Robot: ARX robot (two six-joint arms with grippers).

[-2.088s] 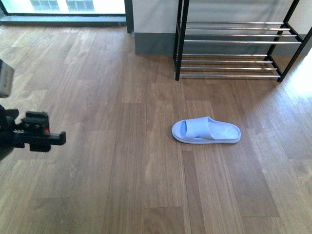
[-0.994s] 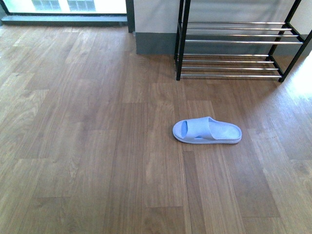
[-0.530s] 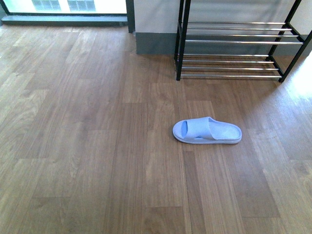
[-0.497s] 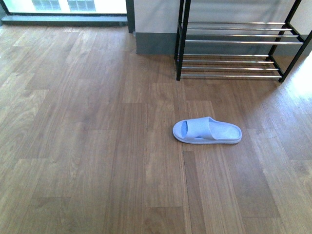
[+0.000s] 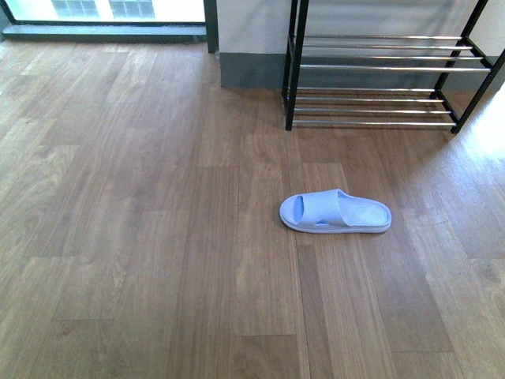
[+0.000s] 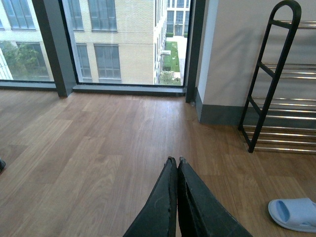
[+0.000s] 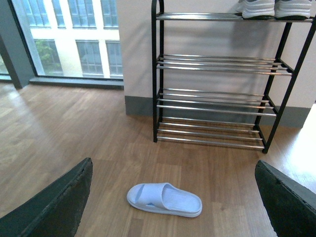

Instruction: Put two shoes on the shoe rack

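One pale blue slide (image 5: pixel 334 212) lies flat on the wood floor, toe toward the left, a short way in front of the shoe rack (image 5: pixel 379 68). No arm shows in the front view. My right gripper (image 7: pixel 173 197) is open, its dark fingers (image 7: pixel 59 207) spread wide, and the slide (image 7: pixel 164 198) lies on the floor between them, well ahead. The rack (image 7: pixel 217 74) stands behind it with two grey sneakers (image 7: pixel 271 9) on its top shelf. My left gripper (image 6: pixel 174 160) is shut with nothing in it; the slide (image 6: pixel 295 214) and the rack (image 6: pixel 276 79) lie off to one side.
A grey-skirted wall (image 5: pixel 245 47) runs behind the rack. A floor-to-ceiling window with a dark frame (image 6: pixel 52 47) fills the far left. A small dark object (image 6: pixel 2 164) sits at the edge of the left wrist view.
About two seconds ago the left arm showed at the left edge of the front view; it has since left the view. The slide and rack have not moved.
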